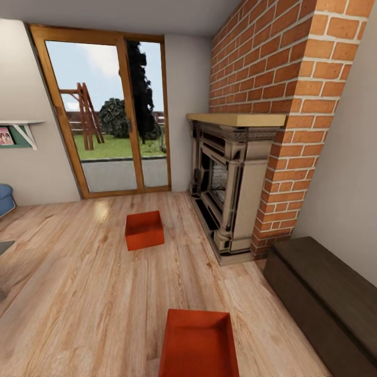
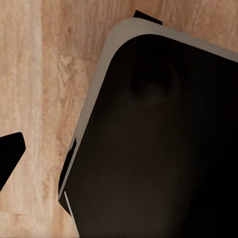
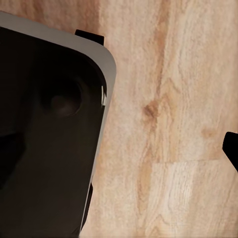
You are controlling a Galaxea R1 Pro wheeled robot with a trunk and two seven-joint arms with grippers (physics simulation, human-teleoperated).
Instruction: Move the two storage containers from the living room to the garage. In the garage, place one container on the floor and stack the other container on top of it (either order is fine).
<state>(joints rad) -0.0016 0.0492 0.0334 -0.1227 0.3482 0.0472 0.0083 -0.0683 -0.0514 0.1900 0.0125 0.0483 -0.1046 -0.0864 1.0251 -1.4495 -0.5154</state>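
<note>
Two red-orange, thin-walled rectangular bins (image 1: pixel 144 229) (image 1: pixel 198 343), glossy wood-plank flooring (image 1: pixel 78 293), tool state cannot be told

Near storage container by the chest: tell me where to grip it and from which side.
Grip the near storage container by a thin upright wall at its open rim, coming from above. It is lidless with no visible handles, so a gripper could straddle a wall. The side facing the robot looks most reachable; the dark chest flanks its right.

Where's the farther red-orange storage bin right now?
In the head view, the farther bin sits on the wood-plank floor, between the glass doors and the fireplace.
</note>
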